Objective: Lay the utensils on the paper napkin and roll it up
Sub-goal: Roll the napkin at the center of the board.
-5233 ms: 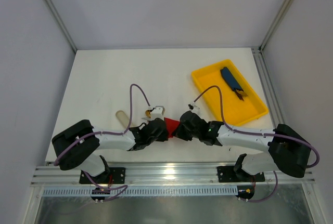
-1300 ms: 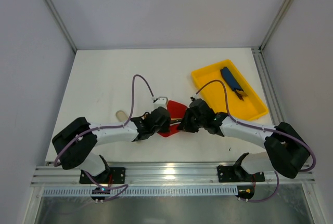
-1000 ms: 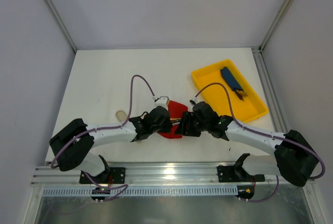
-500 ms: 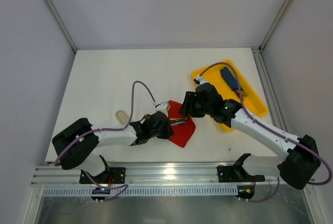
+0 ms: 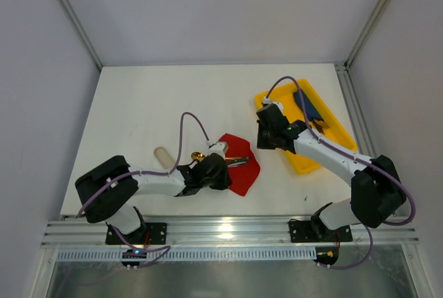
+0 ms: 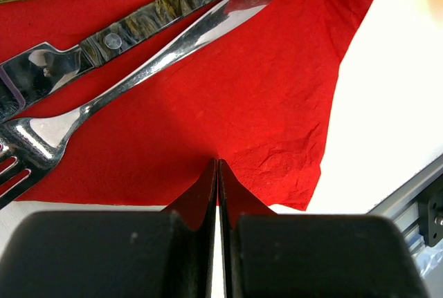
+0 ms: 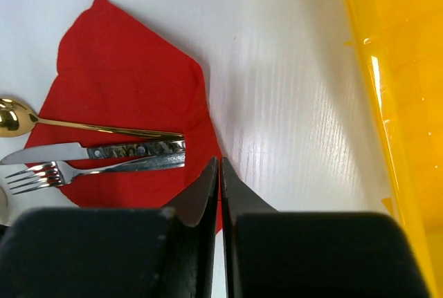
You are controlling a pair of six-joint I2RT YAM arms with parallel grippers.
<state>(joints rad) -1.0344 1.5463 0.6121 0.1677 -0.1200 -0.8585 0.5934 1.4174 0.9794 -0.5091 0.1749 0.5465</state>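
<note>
Top external: left gripper [image 5: 223, 172], closed, lay low on the napkin [image 5: 246, 175] near the desk's front edge; right gripper [image 5: 263, 140], closed, hung empty.

White table [image 5: 152, 104] with three things lying on it: a red napkin [image 5: 245, 173] near the front middle, a yellow tray [image 5: 339, 139] to its right, and a beige sleeve [image 5: 163, 154] well to its left.

Bright, even, diffuse illumination is recorded in all three views. In the top view, soft shadows are cast beneath the arms, and glare is seen on the silver metal rail [image 5: 225, 232]. Specular highlights are shown on the shiny metal fork [image 6: 152, 59] and the yellow rectangular plastic tray [image 7: 401, 70]. The black left gripper [image 6: 219, 170] is rendered slightly soft in the foreground
</note>
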